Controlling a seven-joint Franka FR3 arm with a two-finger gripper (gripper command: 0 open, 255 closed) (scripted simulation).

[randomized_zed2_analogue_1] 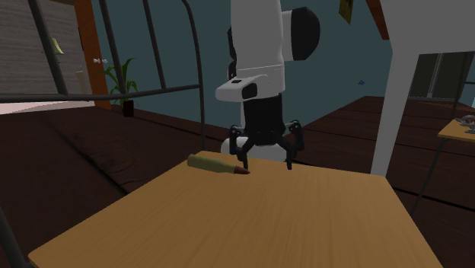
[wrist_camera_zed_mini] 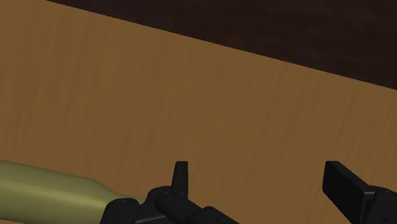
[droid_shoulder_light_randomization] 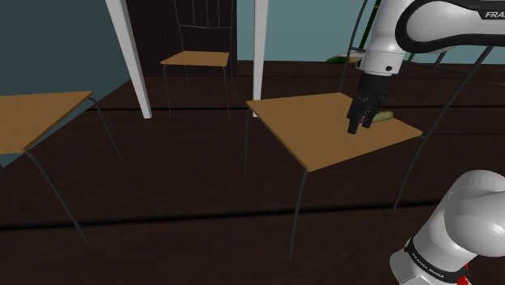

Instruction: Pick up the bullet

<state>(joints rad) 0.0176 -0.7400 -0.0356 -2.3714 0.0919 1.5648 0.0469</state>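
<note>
Though low over the bench (droid_shoulder_light_randomization: pixel 320 142) (randomized_zed2_analogue_1: pixel 251 221) (wrist_camera_zed_mini: pixel 159 95), hand (droid_shoulder_light_randomization: pixel 362 125) (randomized_zed2_analogue_1: pixel 267 164) (wrist_camera_zed_mini: pixel 262 181): wide open, its two black fingers well apart, only bare bench top between them, gripping nothing.
Fingertips: pointed down, close to the bench top; whether they touch it I cannot tell.
Bullet (droid_shoulder_light_randomization: pixel 380 117) (randomized_zed2_analogue_1: pixel 217 164) (wrist_camera_zed_mini: pixel 51 191): olive-green with a dark reddish tip, lying flat on the bench just outside the hand, its narrow end beside one finger and not between the two.
Bullet's place: near the bench's edge at the shoulder view's right, toward the far corner.
Bench: brown wood-grain top on thin dark legs.
Around: dark floor (droid_shoulder_light_randomization: pixel 202 186), a chair (droid_shoulder_light_randomization: pixel 194 58) beyond the bench, a second table (droid_shoulder_light_randomization: pixel 40 113) at the shoulder view's left, a white post (droid_shoulder_light_randomization: pixel 129 57) between them.
</note>
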